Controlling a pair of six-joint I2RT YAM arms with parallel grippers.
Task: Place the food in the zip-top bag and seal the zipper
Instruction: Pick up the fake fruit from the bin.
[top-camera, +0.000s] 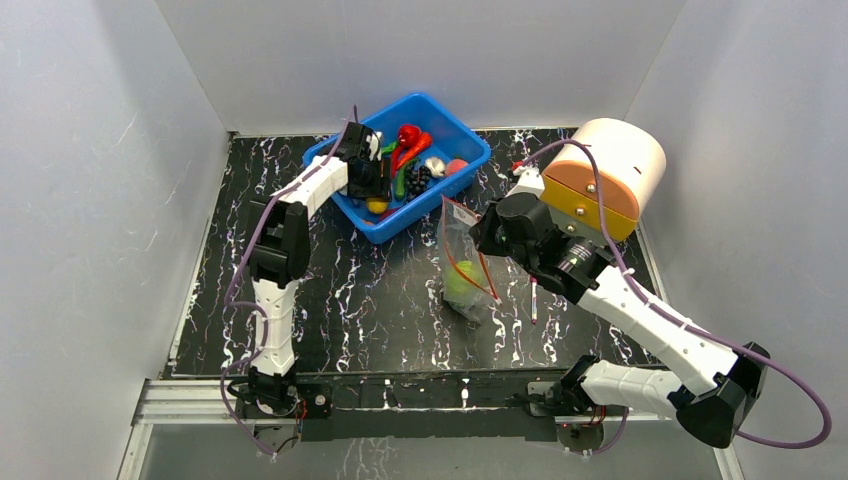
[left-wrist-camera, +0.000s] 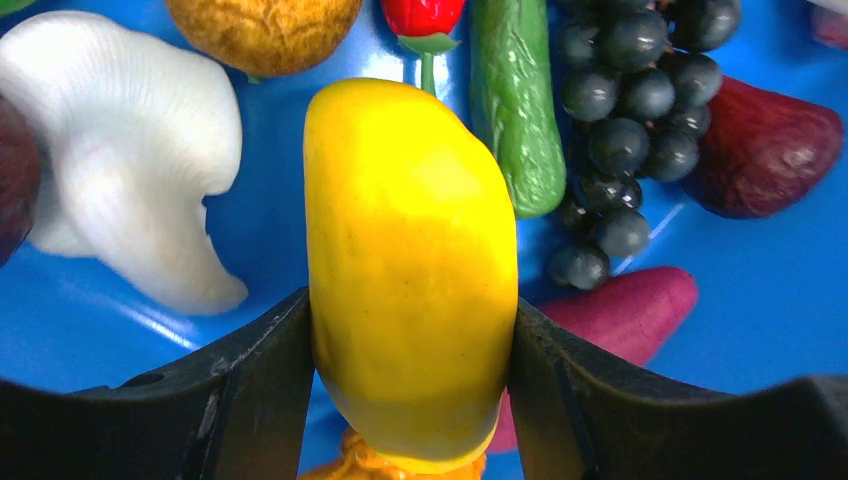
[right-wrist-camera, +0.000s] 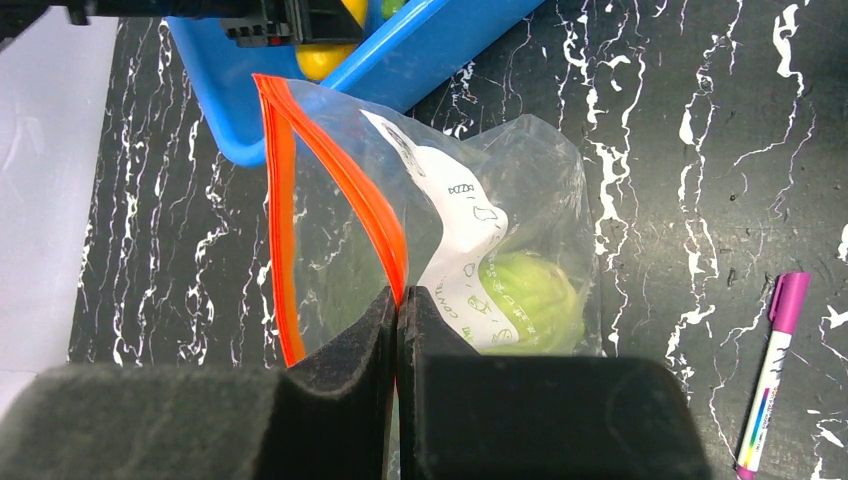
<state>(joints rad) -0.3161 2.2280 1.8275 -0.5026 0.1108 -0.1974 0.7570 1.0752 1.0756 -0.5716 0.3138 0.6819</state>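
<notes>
My left gripper (left-wrist-camera: 412, 312) is clamped on a smooth yellow mango-like toy fruit (left-wrist-camera: 410, 240), one black finger pressed to each flank. The grip sits low on the piece, so its rounded end juts out beyond my fingertips, ready to go into a bag nose first. It is not yet out of the blue plastic tub (top-camera: 432, 198). The other toy food lies close around it on the tub floor: a white mushroom (left-wrist-camera: 120, 150) to one side, and a green cucumber-like piece (left-wrist-camera: 515, 110), a cluster of dark grapes (left-wrist-camera: 625, 130) and a pinkish-purple piece (left-wrist-camera: 640, 305) to the other. I judge a straight lift will free it without dragging these neighbours.

My right gripper (right-wrist-camera: 398, 296) is pinched shut on one lip of the clear crinkly zip-top bag (right-wrist-camera: 520, 180), right at the red-orange zipper strip (right-wrist-camera: 280, 200). I hold it there so that the bag hangs upright from that lip, just beside the tub, on the black white-veined tabletop (right-wrist-camera: 700, 150). The other lip falls away, which leaves the mouth gaping toward the tub. A round green melon (right-wrist-camera: 530, 300) already sits in the bottom and weighs the pouch down. A pink-capped pen (right-wrist-camera: 775, 360) lies on the table nearby and is no part of this job.

Most of the food remains in the tub, so I reckon sealing is a long way off.
</notes>
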